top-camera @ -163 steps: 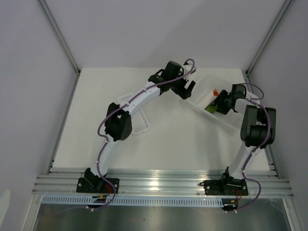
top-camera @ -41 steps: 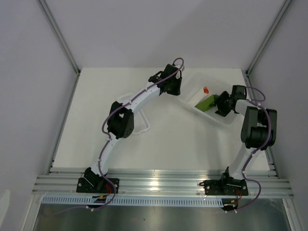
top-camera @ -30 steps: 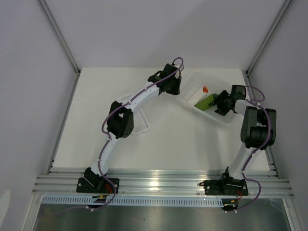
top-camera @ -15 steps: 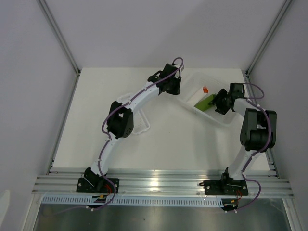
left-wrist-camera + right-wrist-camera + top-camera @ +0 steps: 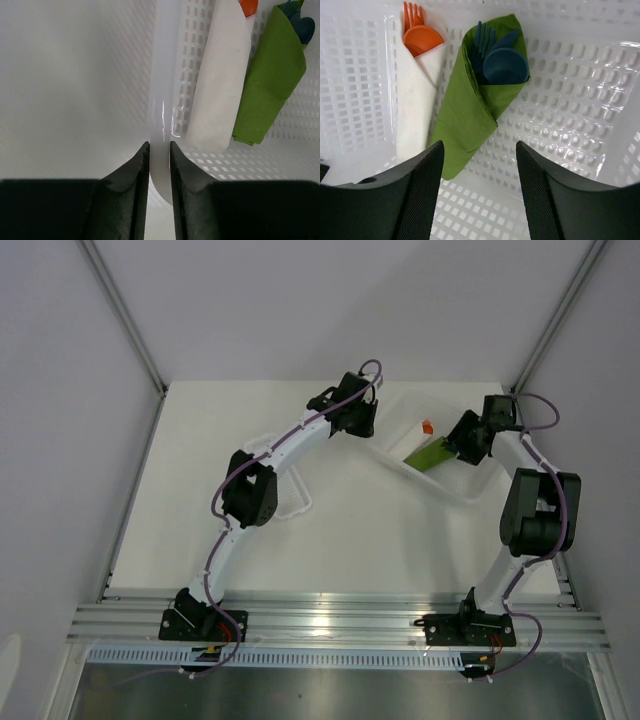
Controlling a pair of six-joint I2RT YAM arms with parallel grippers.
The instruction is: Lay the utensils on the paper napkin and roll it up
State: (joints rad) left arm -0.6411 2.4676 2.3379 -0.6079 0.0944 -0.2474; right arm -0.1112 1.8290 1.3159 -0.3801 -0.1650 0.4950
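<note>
The paper napkin (image 5: 465, 120) is olive green and lies rolled inside a white perforated basket (image 5: 580, 100), with the utensils tucked in its open end. They are a blue fork (image 5: 481, 37), a blue knife and a blue spoon (image 5: 505, 65). My right gripper (image 5: 479, 147) hovers open above the roll's upper end, holding nothing. From the top, the napkin (image 5: 425, 453) sits mid-basket and the right gripper (image 5: 462, 440) is just to its right. My left gripper (image 5: 159, 150) is shut on the basket's rim (image 5: 162, 100) at its left corner (image 5: 378, 448). In the left wrist view the napkin (image 5: 272, 80) lies past that rim.
A white napkin roll (image 5: 415, 100) with an orange spoon (image 5: 421, 39) and fork lies next to the green one, toward the left gripper (image 5: 362, 425). The basket's walls enclose both rolls. A flat white tray outline (image 5: 290, 502) lies under the left arm.
My right gripper has risen above the green roll. The left gripper stays at the rim. Since the oldest frame the basket has slid a little left.
</note>
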